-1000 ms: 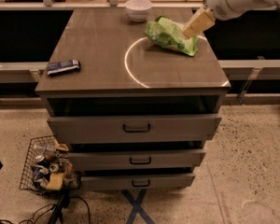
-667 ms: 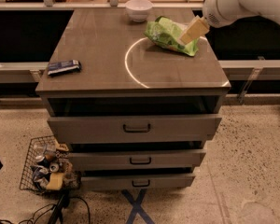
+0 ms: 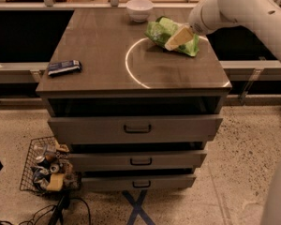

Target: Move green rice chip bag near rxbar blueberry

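Note:
The green rice chip bag (image 3: 165,33) is a crinkled light-green foil bag lying on the back right of the brown cabinet top. The rxbar blueberry (image 3: 64,67) is a small dark blue bar lying flat near the top's front left corner, far from the bag. My gripper (image 3: 176,39) comes in from the upper right on a white arm. Its pale fingers (image 3: 179,35) lie over the middle of the bag, pointing down and left.
A white bowl (image 3: 139,9) stands at the back of the cabinet top (image 3: 107,46), just left of the bag. A bright ring of light lies on the top's middle. Drawers are below. A wire basket (image 3: 46,170) of cans sits on the floor at the lower left.
My gripper has moved left and down from the bag's right end onto the middle of the bag. The bag and the bar have stayed where they were.

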`<state>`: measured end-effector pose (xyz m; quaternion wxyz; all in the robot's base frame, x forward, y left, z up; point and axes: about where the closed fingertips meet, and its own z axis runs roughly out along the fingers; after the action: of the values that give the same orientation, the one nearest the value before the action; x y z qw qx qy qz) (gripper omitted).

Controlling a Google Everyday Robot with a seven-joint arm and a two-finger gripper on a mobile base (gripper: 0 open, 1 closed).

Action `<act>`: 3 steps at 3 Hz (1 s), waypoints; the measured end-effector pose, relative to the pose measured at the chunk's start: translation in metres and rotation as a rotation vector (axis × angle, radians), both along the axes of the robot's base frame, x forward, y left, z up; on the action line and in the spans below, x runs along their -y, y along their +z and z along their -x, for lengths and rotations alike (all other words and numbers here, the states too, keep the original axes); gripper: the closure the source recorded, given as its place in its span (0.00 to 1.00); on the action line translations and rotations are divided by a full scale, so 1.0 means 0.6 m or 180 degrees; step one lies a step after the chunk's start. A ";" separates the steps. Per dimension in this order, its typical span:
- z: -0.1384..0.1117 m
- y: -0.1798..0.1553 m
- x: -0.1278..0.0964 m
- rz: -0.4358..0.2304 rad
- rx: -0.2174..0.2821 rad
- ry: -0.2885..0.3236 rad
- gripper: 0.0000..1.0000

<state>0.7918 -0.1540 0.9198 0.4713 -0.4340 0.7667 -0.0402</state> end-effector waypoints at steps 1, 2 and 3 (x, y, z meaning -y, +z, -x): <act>-0.039 -0.018 -0.024 -0.0227 -0.0045 0.0149 0.00; -0.062 -0.050 -0.048 -0.0513 -0.0154 0.0296 0.02; -0.071 -0.078 -0.061 -0.0665 -0.0231 0.0355 0.24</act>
<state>0.8343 -0.1174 0.8727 0.4874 -0.4257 0.7579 0.0819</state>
